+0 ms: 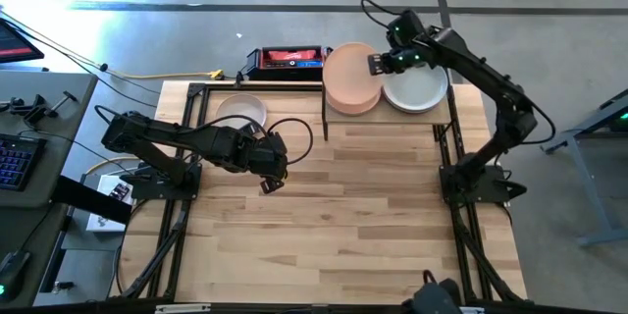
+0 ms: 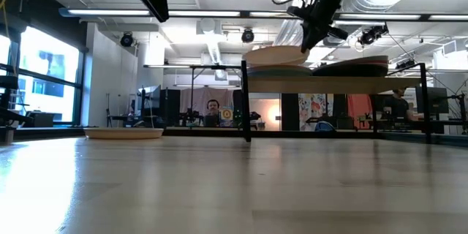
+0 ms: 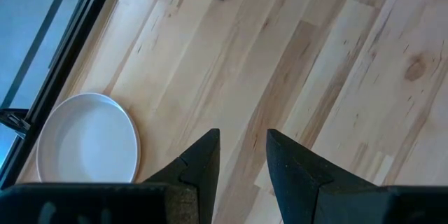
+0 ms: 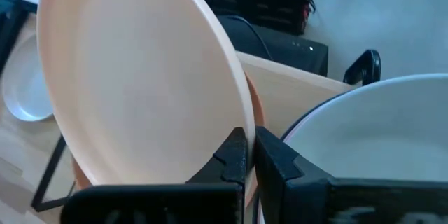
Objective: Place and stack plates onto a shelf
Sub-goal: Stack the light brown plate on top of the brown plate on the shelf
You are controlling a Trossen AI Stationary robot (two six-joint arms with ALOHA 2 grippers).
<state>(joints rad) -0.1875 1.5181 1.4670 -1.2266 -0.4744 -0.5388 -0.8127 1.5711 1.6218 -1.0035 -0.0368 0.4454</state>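
white plate (image 4: 392, 133) cropped, perhaps stacked, shelf (image 4: 280, 87) mostly hidden

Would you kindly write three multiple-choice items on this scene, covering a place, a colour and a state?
1. Where is the white plate that is off the shelf?
A. On the tabletop near the left arm
B. On the floor
C. Held by the left gripper

2. What colour is the plate held by the right gripper?
A. Dark green
B. Peach
C. Magenta

3. How is the left gripper?
A. Shut on a plate
B. Open and empty
C. Out of view

Key: 1 A, it lies on the wood beside that arm; 2 B, the right wrist view shows peach; 3 B, its jaws stand apart over bare wood.
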